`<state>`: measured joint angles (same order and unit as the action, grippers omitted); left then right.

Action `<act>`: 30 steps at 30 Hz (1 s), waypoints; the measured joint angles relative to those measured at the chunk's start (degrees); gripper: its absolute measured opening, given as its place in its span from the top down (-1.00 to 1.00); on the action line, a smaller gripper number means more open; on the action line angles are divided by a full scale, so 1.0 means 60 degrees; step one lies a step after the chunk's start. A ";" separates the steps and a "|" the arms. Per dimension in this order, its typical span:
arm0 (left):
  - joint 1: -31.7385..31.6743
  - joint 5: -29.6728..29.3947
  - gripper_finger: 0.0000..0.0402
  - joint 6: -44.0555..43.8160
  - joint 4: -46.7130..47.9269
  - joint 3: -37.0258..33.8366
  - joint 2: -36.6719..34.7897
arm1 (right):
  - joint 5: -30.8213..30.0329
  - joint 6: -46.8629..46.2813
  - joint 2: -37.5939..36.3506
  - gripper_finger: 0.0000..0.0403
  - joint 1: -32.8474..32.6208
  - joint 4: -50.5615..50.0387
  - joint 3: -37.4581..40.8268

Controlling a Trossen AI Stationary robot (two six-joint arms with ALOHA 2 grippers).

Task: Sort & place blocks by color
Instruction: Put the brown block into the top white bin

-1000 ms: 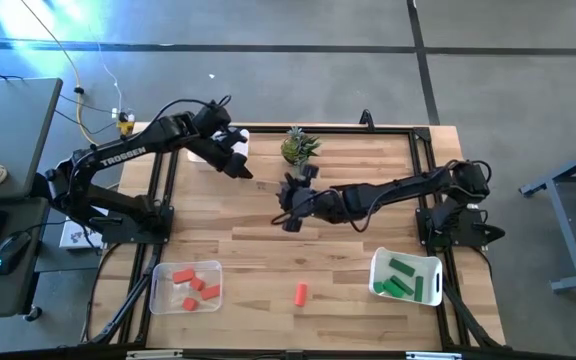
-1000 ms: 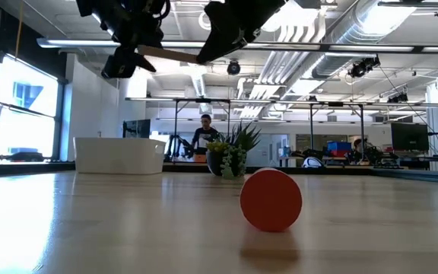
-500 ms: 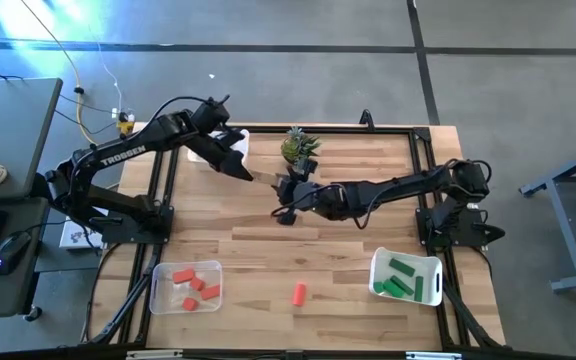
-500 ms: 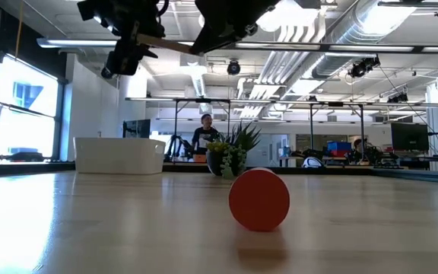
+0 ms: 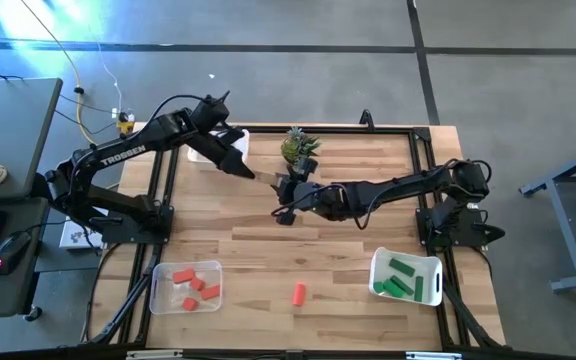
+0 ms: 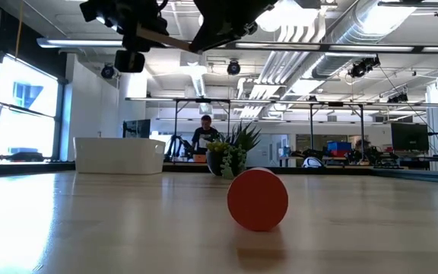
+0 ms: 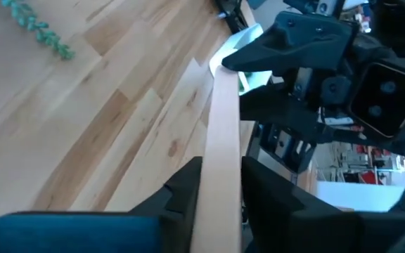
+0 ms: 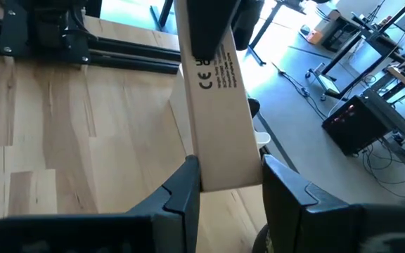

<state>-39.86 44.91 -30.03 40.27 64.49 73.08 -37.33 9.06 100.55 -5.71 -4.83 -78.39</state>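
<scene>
A long tan wooden bar [image 5: 264,176] is held in the air between both grippers, over the table's far middle. My left gripper [image 5: 240,166] is shut on its left end and my right gripper [image 5: 285,186] on its right end. The low view shows the tan bar [image 6: 166,40] high above the table. A red-orange cylinder block [image 5: 300,292] lies on its side near the near edge; its round end [image 6: 258,199] faces the low camera. Red-orange blocks [image 5: 193,285] lie in a clear bin, green blocks [image 5: 404,278] in a white bin. My left gripper [image 7: 220,193] pinches the bar's left end [image 7: 220,161] between its two fingers, which reach slanting from the far left and lie along the bar. The bar is lifted clear and runs on to the other gripper [image 7: 294,49]. My right gripper [image 8: 225,186] pinches the bar's right end [image 8: 223,151], the plain part next to the "CE" print, between its two fingers. It comes level from the table's right and lies along the bar. The bar is clear of the table, and its far end sits in the left gripper [image 8: 206,21].
A small potted plant [image 5: 298,147] stands at the far edge, just beyond the grippers. A white bin [image 5: 230,140] sits at the far left, partly under the left arm. The clear bin [image 5: 160,290] is near left and the white bin [image 5: 430,268] near right, with bare wood between them.
My right gripper has risen slightly, still holding the bar's right end. My left gripper has shifted slightly toward it, and the bar still spans both. The red-orange cylinder has rolled a little toward the table's left.
</scene>
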 joint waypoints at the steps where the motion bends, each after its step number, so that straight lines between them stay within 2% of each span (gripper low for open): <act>1: 0.0000 0.0040 0.63 0.0015 0.0000 0.0000 0.0000 | -0.0019 0.0000 0.0000 0.53 0.0002 -0.0003 0.0000; 6: -0.0004 0.0056 0.79 0.0278 0.0006 0.0000 0.0000 | -0.0036 0.0076 0.0007 0.53 0.0013 -0.0034 0.0004; 12: -0.0003 -0.0070 0.80 0.0884 0.0029 0.0000 0.0000 | -0.0024 0.0060 0.0007 0.50 0.0013 -0.0041 0.0004; 15: -0.0032 -0.0185 0.81 0.1304 0.0032 0.0000 0.0000 | -0.0024 -0.0244 0.0007 0.38 0.0017 -0.0035 0.0007; 24: -0.0645 -0.0726 0.81 0.2820 0.0669 -0.0007 0.0004 | -0.0262 -0.2456 0.0007 -0.08 0.0203 0.0015 0.0004; 27: -0.1015 -0.1724 0.81 0.3624 0.1029 -0.0007 0.0000 | 0.0059 -0.3159 0.0007 -0.15 0.0217 -0.0023 0.0004; 30: -0.1366 -0.3934 0.81 0.4595 0.1326 -0.0007 0.0000 | 0.0444 -0.3261 0.0007 -0.17 0.0207 -0.0066 0.0004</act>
<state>-48.05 21.31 -2.45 48.23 64.45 73.08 -34.66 -10.51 100.60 -4.47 -5.23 -78.37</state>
